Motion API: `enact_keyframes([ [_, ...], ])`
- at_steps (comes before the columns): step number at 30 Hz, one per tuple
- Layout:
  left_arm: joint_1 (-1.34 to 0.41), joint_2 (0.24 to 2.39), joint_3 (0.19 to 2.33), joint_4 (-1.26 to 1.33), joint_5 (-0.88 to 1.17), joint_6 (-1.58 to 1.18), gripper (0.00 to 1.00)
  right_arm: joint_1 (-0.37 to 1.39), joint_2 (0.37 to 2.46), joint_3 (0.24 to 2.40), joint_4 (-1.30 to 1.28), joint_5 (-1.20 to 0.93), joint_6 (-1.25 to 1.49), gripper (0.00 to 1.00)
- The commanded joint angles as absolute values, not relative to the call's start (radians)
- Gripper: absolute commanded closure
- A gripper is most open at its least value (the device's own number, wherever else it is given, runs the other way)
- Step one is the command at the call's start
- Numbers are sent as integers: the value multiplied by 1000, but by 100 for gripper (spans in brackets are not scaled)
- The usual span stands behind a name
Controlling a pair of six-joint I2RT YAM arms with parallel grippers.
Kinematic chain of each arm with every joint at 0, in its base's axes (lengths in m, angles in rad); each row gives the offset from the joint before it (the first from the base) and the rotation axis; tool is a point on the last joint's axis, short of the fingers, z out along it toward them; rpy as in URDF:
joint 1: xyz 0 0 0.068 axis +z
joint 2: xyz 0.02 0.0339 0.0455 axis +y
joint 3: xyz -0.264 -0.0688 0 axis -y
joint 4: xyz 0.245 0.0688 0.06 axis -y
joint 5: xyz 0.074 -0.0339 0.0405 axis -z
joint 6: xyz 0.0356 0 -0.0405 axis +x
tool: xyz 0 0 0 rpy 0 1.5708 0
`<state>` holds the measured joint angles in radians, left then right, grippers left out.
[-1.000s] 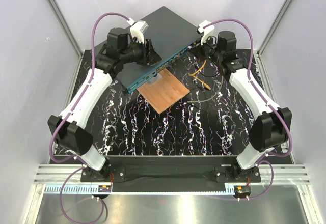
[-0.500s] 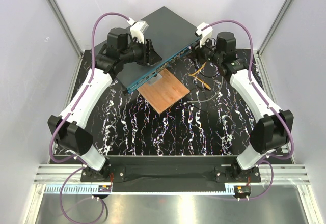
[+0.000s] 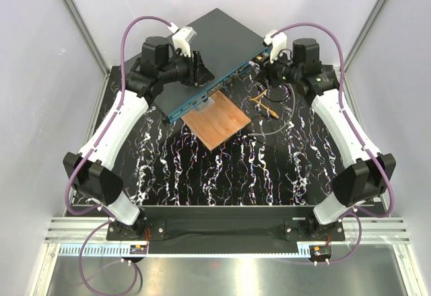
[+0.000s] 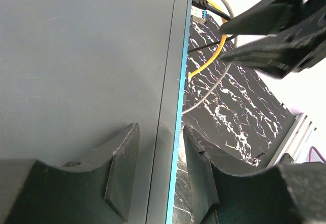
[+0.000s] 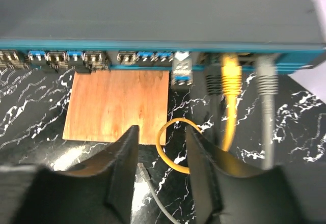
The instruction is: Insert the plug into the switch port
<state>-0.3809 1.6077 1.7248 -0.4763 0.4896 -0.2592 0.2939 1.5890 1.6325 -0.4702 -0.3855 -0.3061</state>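
Right gripper [image 5: 161,128] stands back from the teal face, jaws apart and empty, with a yellow cable loop [image 5: 165,152] on the surface [image 3: 222,175] before it. The yellow plug [image 5: 230,74] sits in its switch port [image 5: 230,56] at the face's far-right end, between a black plug [image 5: 212,79] and a grey plug [image 5: 266,79], long axis square to the face, cable trailing near-right. Left gripper [image 4: 160,128] straddles the switch's [image 3: 215,40] top front edge, jaws apart. The wooden board [image 3: 217,122] butts against the face's near-left stretch; bare surface lies nearer.
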Motion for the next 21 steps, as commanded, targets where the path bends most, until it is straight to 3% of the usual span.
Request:
enact_keyframes([
  [1, -382, 1594, 1723, -420, 509, -253, 55, 278, 1607, 1741, -546, -394, -290, 54],
  [5, -382, 1595, 1717, -413, 511, -256, 55, 278, 1655, 1828, -603, -385, -272, 65],
  [10, -380, 1598, 1717, -408, 512, -256, 55, 279, 1723, 1899, -656, -367, -281, 71],
  [21, -382, 1598, 1707, -400, 515, -255, 55, 281, 1759, 1945, -652, -339, -281, 70],
])
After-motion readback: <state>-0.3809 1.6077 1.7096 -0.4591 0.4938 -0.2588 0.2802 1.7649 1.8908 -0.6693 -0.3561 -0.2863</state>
